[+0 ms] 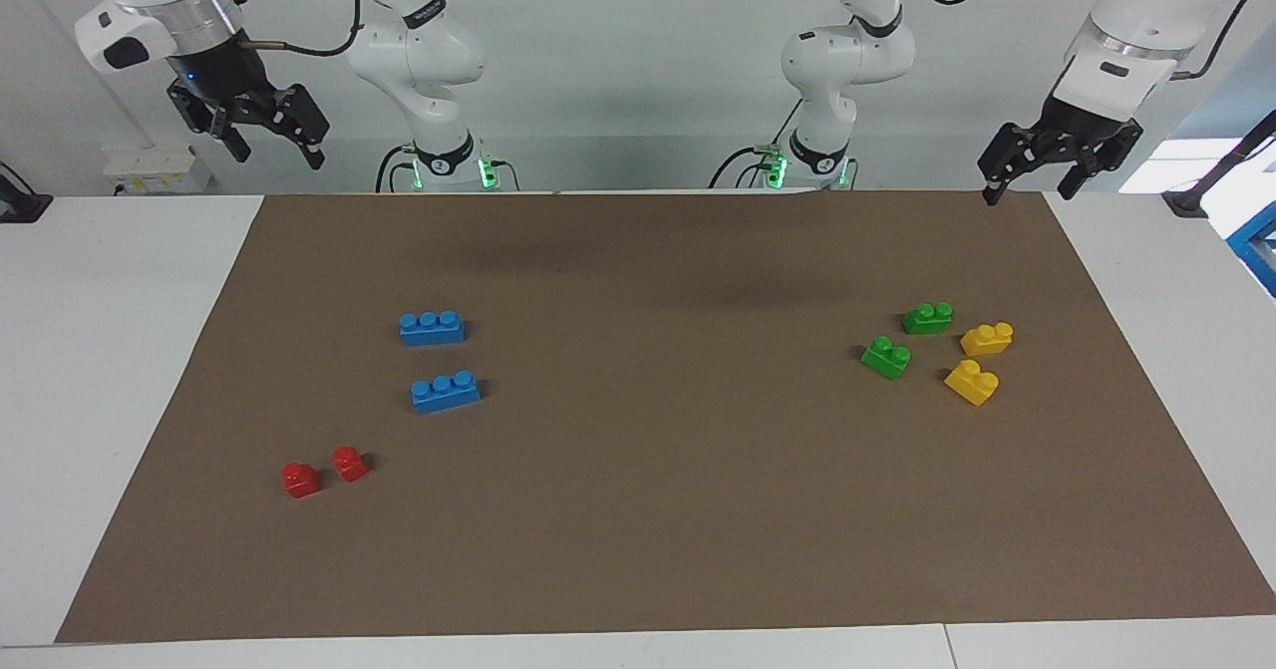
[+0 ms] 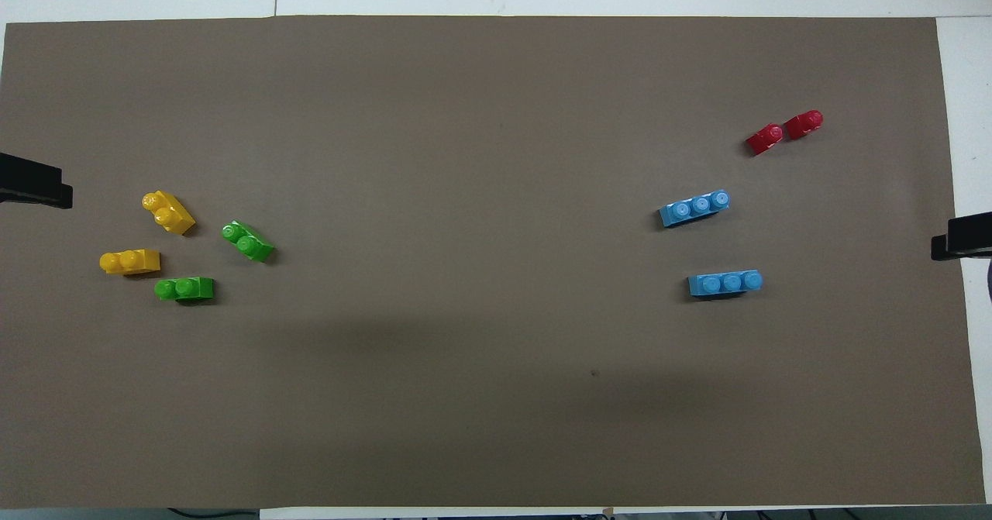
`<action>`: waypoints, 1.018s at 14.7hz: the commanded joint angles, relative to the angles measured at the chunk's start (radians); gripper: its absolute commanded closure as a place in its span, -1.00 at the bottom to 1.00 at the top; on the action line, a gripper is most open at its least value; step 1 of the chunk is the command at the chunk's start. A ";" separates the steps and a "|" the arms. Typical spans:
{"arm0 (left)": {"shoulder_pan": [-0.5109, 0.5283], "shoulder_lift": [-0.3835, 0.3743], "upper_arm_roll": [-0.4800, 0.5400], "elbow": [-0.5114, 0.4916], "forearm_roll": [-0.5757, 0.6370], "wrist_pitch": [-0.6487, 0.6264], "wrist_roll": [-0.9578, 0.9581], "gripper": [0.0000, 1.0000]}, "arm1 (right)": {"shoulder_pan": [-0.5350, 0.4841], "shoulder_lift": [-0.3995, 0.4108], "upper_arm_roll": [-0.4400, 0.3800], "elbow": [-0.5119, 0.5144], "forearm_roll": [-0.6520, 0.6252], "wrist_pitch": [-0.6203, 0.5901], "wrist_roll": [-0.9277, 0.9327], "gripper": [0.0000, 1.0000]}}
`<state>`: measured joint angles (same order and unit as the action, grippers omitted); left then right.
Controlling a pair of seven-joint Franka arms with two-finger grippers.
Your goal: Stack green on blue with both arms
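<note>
Nothing's stacked yet: both green bricks (image 1: pixel 886 357) (image 1: pixel 928 318) sit toward the left arm's end of the desk (image 1: pixel 638 549), both blue bricks (image 1: pixel 432 327) (image 1: pixel 446 391) toward the right arm's, while left pincer (image 1: pixel 1032 186) and right pincer (image 1: pixel 277 154) hang up high, fingers apart, empty.

Two green bricks (image 1: pixel 927 318) (image 1: pixel 886 357), two yellow bricks (image 1: pixel 987 338) (image 1: pixel 972 382), two blue bricks (image 1: pixel 432 327) (image 1: pixel 446 391) and two red bricks (image 1: pixel 301 479) (image 1: pixel 350 463) lie on a plain brown mat (image 1: pixel 658 509). The bench (image 1: pixel 110 350) is white.

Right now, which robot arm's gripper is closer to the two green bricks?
Left. The left gripper hangs open over the brown mat's corner at the green bricks' end; the right gripper hangs open at the opposite end, past the blue bricks.
</note>
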<state>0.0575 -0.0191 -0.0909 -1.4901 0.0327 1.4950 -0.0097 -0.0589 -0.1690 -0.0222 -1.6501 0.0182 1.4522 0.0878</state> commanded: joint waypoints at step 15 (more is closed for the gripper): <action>0.004 -0.048 0.007 -0.065 -0.016 0.019 0.007 -1.00 | -0.042 -0.049 0.007 -0.040 0.008 -0.015 -0.089 -1.00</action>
<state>0.0577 -0.0269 -0.0894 -1.5125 0.0295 1.4964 -0.0097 -0.0840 -0.1810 -0.0234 -1.6507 0.0177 1.4453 0.0321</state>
